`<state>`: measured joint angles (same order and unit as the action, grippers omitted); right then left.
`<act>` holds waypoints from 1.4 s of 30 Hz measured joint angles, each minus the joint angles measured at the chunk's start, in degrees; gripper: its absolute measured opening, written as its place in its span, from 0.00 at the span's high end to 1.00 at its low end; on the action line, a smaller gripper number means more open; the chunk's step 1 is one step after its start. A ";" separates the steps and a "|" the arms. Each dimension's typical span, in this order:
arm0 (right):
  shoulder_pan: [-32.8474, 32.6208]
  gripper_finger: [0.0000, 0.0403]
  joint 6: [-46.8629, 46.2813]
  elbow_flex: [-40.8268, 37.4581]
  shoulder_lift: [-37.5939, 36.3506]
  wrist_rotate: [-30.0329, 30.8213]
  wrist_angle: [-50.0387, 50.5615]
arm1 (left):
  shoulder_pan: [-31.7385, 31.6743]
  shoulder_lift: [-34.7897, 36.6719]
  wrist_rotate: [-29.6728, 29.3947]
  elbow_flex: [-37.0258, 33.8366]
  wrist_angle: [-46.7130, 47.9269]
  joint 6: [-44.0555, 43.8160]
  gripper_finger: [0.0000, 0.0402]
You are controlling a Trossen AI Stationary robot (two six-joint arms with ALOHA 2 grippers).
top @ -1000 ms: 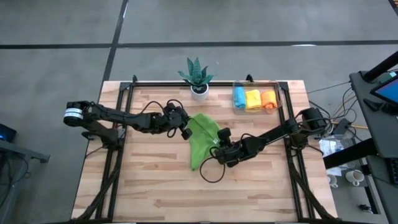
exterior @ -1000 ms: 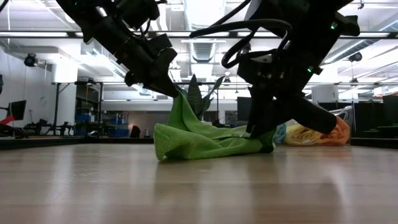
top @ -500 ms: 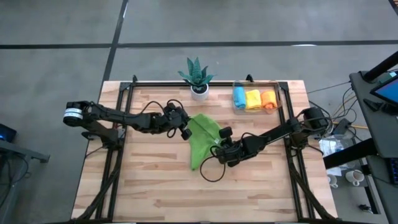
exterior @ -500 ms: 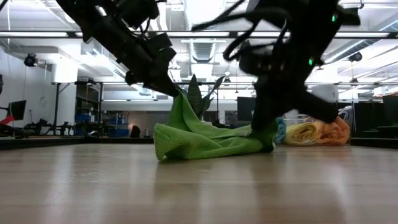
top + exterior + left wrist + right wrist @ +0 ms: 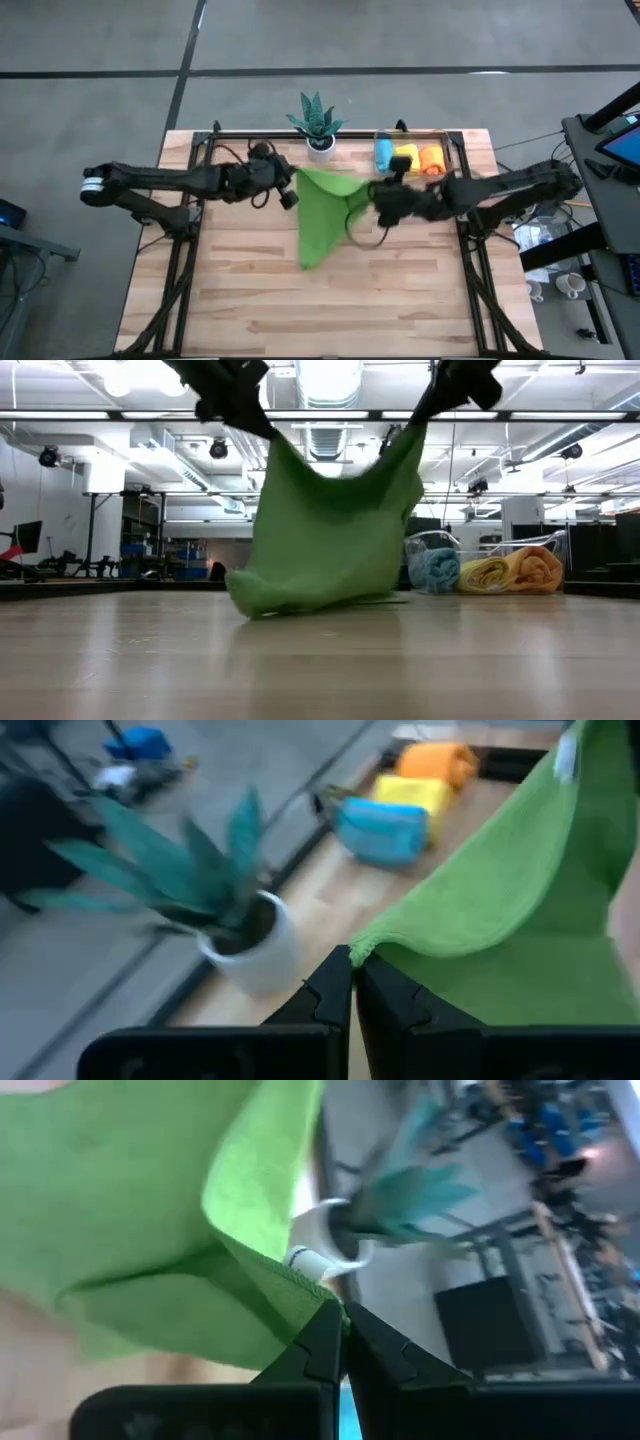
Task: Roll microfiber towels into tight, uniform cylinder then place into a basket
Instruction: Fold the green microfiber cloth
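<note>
**Green towel lifted by two corners in front of the basket**

You have the green towel [image 5: 325, 215] hanging between both arms, and its lower edge trails on the wooden table [image 5: 250, 300] on the side of the towel away from the basket [image 5: 448, 150]. In the low view the cloth drapes down as a wide sheet, its bottom bunched against the tabletop.

Your left gripper [image 5: 291, 190] is clenched on one top corner of the towel, on the side away from the basket; its wrist view shows the two fingers pinched tight on the folded hem. Your right gripper [image 5: 375, 195] is clamped on the other top corner, nearer the basket, and its wrist view shows the hem caught between closed fingers. The top edge sags a little between the two grips.

Behind the towel, the clear basket sits at the far edge of the table and holds three rolled towels side by side: the blue roll [image 5: 384, 155], the yellow roll [image 5: 405, 157] and the orange roll [image 5: 431, 158]. The potted plant [image 5: 318, 124] stands beside the basket, along the same far edge
</note>
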<state>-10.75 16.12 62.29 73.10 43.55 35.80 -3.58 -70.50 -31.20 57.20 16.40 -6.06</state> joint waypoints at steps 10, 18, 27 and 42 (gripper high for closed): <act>15.37 0.98 13.81 9.64 -6.64 -0.02 -0.62 | -8.77 -0.92 -11.14 15.26 8.12 15.37 1.00; 15.98 0.98 15.41 18.09 -7.00 -6.60 0.80 | -8.36 1.99 -16.76 20.39 8.12 23.37 1.00; 7.63 0.98 1.30 10.93 -7.08 -11.12 7.44 | 4.83 5.46 -17.88 10.71 12.24 10.44 1.00; -20.91 0.98 -32.05 -10.85 -6.41 -12.67 -3.35 | 37.02 1.75 -18.58 -8.54 13.60 -37.64 1.00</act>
<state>-31.65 -15.93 51.43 66.68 30.88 32.45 33.45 -68.75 -49.78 48.66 29.99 -43.70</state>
